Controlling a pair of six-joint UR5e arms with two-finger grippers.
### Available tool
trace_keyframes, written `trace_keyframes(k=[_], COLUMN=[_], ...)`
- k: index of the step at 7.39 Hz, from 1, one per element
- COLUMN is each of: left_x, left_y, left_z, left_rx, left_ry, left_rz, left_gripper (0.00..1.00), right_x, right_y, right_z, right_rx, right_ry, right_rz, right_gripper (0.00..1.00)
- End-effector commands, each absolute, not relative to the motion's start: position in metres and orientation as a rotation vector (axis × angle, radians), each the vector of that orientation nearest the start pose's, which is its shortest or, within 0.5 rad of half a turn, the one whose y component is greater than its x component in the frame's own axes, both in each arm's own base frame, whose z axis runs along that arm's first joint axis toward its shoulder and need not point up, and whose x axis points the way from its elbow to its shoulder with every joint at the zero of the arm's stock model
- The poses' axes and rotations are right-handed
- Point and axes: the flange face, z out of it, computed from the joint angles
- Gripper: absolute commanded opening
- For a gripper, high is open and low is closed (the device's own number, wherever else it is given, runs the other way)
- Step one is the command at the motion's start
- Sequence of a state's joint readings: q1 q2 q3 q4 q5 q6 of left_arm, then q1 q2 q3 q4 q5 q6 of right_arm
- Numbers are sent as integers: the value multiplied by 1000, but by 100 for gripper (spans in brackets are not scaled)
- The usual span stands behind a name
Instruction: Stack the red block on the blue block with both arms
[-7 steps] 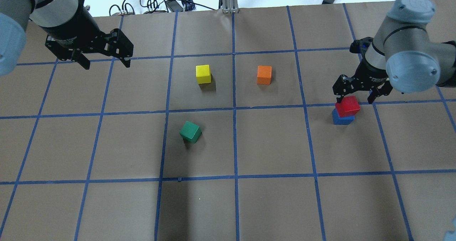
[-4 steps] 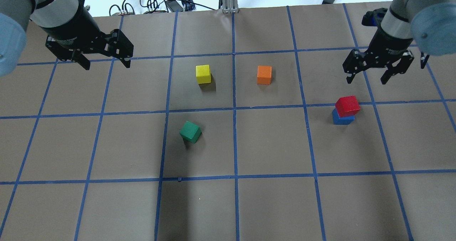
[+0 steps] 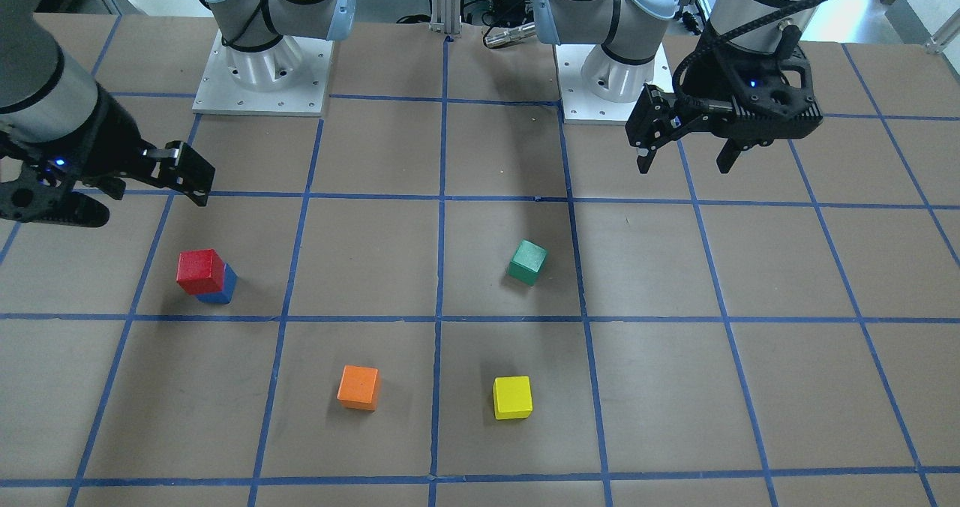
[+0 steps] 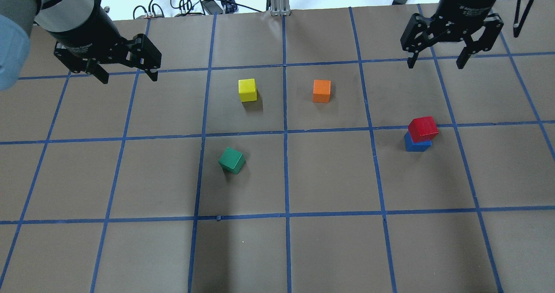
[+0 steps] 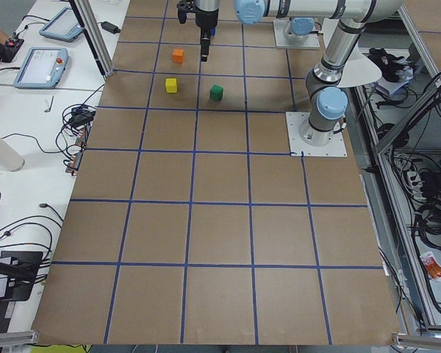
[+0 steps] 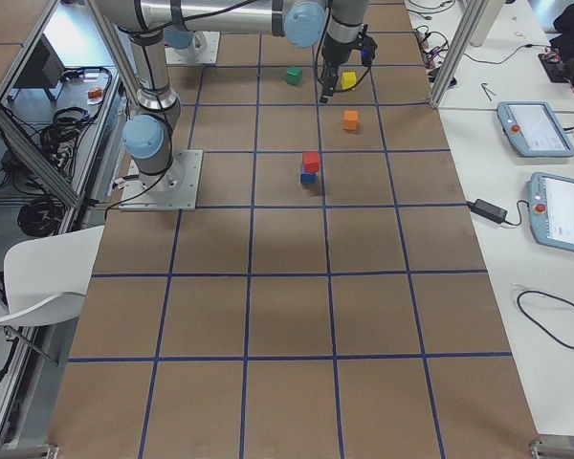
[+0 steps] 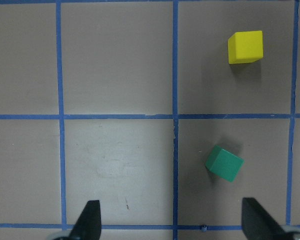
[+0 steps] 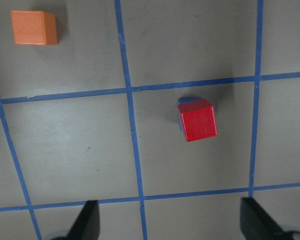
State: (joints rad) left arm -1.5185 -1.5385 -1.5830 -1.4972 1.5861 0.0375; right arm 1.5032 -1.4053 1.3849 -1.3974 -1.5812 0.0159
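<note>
the red block [image 4: 423, 128] sits on top of the blue block [image 4: 417, 145] on the right half of the desk [image 4: 329, 176], inside a taped square close to a grid line, and nothing touches the pair. the red one is not quite square over the blue: in the right wrist view a sliver of blue peeks out along one edge, so the top cube is a little offset. most of its base looks supported, and i judge the stack stable. the right tool [image 4: 435, 65] hangs well apart from the stack, raised and toward the far side, its jaws spread wide and empty. that gap makes sense as clearance, so no finger can clip the top cube. the left tool [image 4: 129, 78] hovers over the far left, likewise released and holding nothing. it is parked away from the green block [image 4: 232, 160], yellow block [image 4: 247, 89] and orange block [image 4: 321, 91], which lie loose mid-desk and have no part here. by the look of it the stacking is done.
</note>
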Motion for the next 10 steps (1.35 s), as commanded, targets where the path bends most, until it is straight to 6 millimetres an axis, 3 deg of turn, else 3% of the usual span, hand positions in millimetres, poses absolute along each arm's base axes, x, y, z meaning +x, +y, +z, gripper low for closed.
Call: trace_keyframes(k=[1, 4, 6, 10], left_x=[-106, -106, -106, -105], left_y=[-493, -494, -494, -494], left_z=[503, 505, 504, 505], left_rx=[-25, -23, -25, -25], left_ry=[3119, 3119, 3119, 3119], left_rz=[-138, -142, -140, -145], left_gripper=[100, 100, 100, 100], right_x=[135, 137, 137, 134], right_y=[-544, -515, -492, -493], right_z=[478, 488, 475, 484], right_rx=[108, 74, 69, 76], right_ry=[3146, 3147, 3142, 3146], right_rz=[234, 222, 251, 224], right_gripper=[100, 100, 100, 100])
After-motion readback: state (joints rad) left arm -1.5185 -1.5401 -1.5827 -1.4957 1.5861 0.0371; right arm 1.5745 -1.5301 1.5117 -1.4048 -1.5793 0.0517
